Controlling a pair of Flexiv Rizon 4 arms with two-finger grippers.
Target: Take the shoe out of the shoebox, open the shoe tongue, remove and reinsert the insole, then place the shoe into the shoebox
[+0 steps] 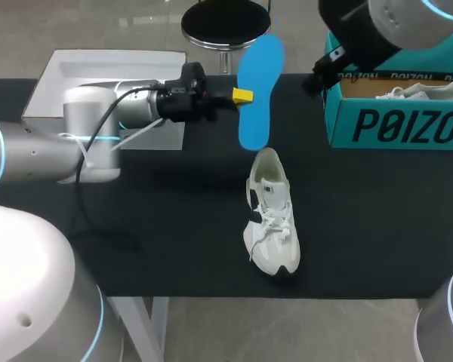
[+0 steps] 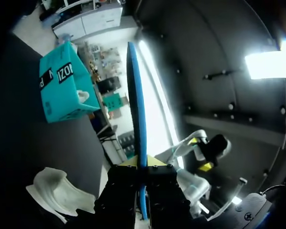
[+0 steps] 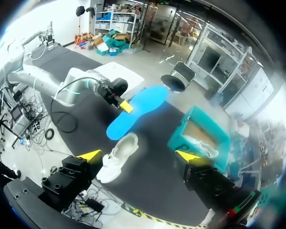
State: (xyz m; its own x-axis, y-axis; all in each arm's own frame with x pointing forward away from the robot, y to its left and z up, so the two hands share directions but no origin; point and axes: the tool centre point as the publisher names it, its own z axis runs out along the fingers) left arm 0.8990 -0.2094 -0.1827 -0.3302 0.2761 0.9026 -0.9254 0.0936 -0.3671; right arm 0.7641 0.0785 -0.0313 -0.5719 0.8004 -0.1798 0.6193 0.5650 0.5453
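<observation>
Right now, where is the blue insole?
Head view: mid-table, in the left gripper, the blue insole hangs just beyond the white shoe, left of the teal shoebox.

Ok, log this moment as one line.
stage: insole out of shoe | left gripper: shut on insole, raised off table | right gripper: open, empty | shoe: on table, outside shoebox

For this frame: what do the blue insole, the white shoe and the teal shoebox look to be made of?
Insole: probably foam, matte blue. It is thin and flat and keeps its shape while held by one edge.
Shoe: seemingly a textile or mesh upper, matte off-white, with fabric laces.
Shoebox: likely cardboard, with a printed teal outside and a plain brown inner wall.
</observation>
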